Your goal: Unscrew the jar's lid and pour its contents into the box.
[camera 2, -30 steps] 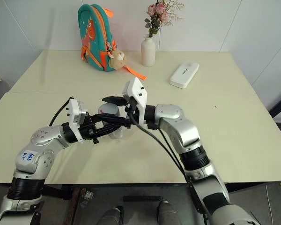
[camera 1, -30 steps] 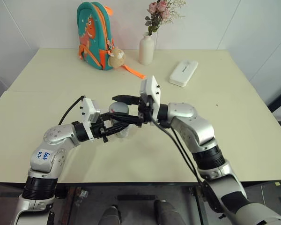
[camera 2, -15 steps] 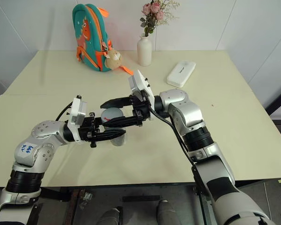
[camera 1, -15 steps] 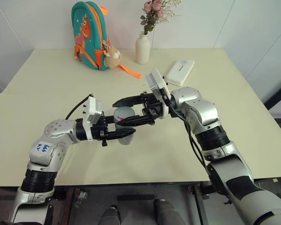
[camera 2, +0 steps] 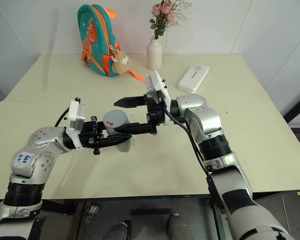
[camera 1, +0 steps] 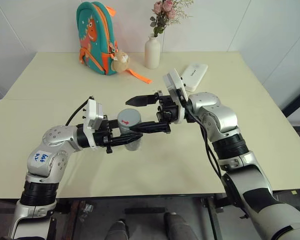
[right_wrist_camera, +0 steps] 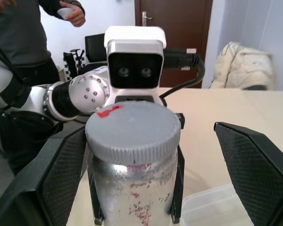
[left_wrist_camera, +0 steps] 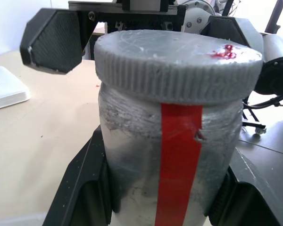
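The jar [camera 1: 130, 138], cloudy clear plastic with a red stripe [left_wrist_camera: 179, 160], is held up over the table with my left gripper [camera 1: 132, 139] shut on its body. The grey ribbed lid [camera 1: 128, 120] with a small red mark [right_wrist_camera: 108, 111] sits on top of it. My right gripper [camera 1: 131, 116] comes in from the right and stands open, one finger [right_wrist_camera: 61, 174] close beside the lid, the other [right_wrist_camera: 254, 169] well clear of it. A corner of the clear box [right_wrist_camera: 212, 207] shows on the table below the jar. I cannot make out the contents through the cloudy wall.
At the back of the cream table [camera 1: 65, 80] stand a teal backpack [camera 1: 96, 37] and a white vase of flowers [camera 1: 152, 50]. A white flat case [camera 1: 194, 76] lies to the back right. A person [right_wrist_camera: 33, 28] stands off to my left side.
My right gripper has opened off the lid and its wrist has turned. The lid stays on the jar, which my left gripper keeps holding in about the same place.
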Tool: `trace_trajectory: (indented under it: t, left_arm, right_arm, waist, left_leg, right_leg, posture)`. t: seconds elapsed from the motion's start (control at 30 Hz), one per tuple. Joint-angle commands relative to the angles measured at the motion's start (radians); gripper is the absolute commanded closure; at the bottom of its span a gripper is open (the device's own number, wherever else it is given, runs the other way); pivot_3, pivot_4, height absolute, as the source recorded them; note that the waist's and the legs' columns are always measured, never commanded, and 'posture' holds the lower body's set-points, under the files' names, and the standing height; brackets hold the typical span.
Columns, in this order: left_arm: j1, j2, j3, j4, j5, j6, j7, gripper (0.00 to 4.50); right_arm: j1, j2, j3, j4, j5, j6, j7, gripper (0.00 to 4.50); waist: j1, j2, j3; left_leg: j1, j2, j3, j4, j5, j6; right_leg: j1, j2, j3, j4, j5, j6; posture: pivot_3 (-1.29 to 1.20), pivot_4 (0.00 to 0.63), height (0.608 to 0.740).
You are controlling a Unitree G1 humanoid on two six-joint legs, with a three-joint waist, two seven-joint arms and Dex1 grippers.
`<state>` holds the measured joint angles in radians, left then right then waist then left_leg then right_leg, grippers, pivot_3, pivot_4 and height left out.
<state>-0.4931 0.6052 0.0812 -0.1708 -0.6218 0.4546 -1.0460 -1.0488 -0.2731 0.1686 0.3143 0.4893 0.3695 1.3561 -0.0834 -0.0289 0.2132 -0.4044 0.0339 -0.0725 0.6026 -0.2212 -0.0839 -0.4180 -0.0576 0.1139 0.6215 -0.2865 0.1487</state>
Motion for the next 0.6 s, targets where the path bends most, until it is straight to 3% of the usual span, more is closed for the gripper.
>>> trace_trajectory:
  t: [0.03,0.6]
  left_arm:
    - [0.01,0.009,0.016,-0.028,-0.004,-0.014,0.001,2.55]
    - [-0.001,0.006,0.015,-0.014,0.013,-0.021,0.017,2.55]
  right_arm:
    - [0.004,0.014,-0.019,-0.062,0.011,-0.006,-0.017,0.04]
    - [-0.023,0.108,0.0,-0.026,-0.083,-0.065,-0.131,0.04]
  waist:
    - [0.0,0.0,0.0]
    - [-0.001,0.0,0.0]
  left_leg:
    - [0.0,0.0,0.0,0.0,0.0,0.0]
    - [0.0,0.0,0.0,0.0,0.0,0.0]
  right_leg:
    - [0.0,0.0,0.0,0.0,0.0,0.0]
    - [0.0,0.0,0.0,0.001,0.0,0.0]
  posture:
    - [0.0,0.15,0.74]
    - [0.0,0.15,0.74]
